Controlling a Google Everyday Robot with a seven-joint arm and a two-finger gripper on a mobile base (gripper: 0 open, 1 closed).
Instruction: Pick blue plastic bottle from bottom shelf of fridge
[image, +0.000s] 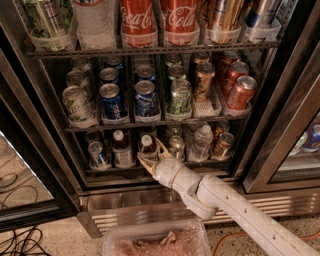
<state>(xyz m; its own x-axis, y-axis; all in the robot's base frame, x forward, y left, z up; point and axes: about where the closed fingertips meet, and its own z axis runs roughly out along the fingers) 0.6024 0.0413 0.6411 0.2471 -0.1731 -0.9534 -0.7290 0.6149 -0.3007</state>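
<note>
The fridge (125, 202) stands open, with wire racks of cans and bottles. On its bottom shelf stand two small bottles with white caps and dark liquid. The blue plastic bottle (147, 145) is the right one. The other bottle (120, 149), with a pale label, stands to its left. My gripper (153, 154) reaches into the bottom shelf on the white arm (225, 200). It is open, with one pale finger (144, 163) low in front of the bottle on the left and the other finger (163, 147) at its right side. The bottle's lower half is hidden behind the gripper.
Cans stand close on both sides: a small one (97, 154) at the left, a silver one (176, 147) and a clear water bottle (202, 142) at the right. The middle rack (150, 121) hangs just above. A plastic tray (155, 240) lies below. Cables (20, 240) lie on the floor at the left.
</note>
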